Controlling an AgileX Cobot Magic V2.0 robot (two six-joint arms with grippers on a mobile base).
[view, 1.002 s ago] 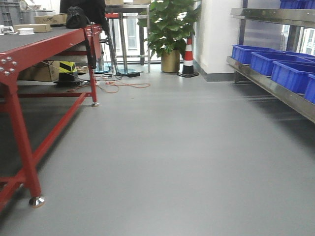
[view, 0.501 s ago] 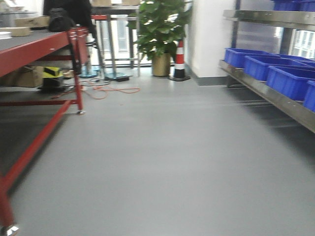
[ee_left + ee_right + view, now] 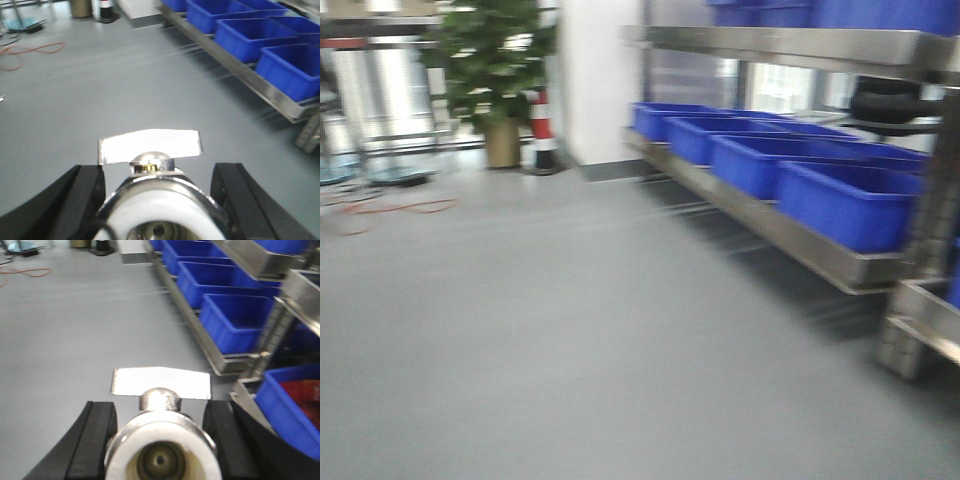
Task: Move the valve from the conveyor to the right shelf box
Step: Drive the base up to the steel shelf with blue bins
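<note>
Low in both wrist views, my left claw [image 3: 159, 192] and right claw [image 3: 160, 430] each clamp a valve [image 3: 161, 217]; I should hold firm until squarely over a blue box [image 3: 842, 203] on the right shelf [image 3: 790, 243].

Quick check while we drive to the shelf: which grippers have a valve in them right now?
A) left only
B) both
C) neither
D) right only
B: in the left wrist view, the left gripper has its black fingers on either side of a valve. In the right wrist view, the right gripper clamps a second valve the same way, above the grey floor.
</note>
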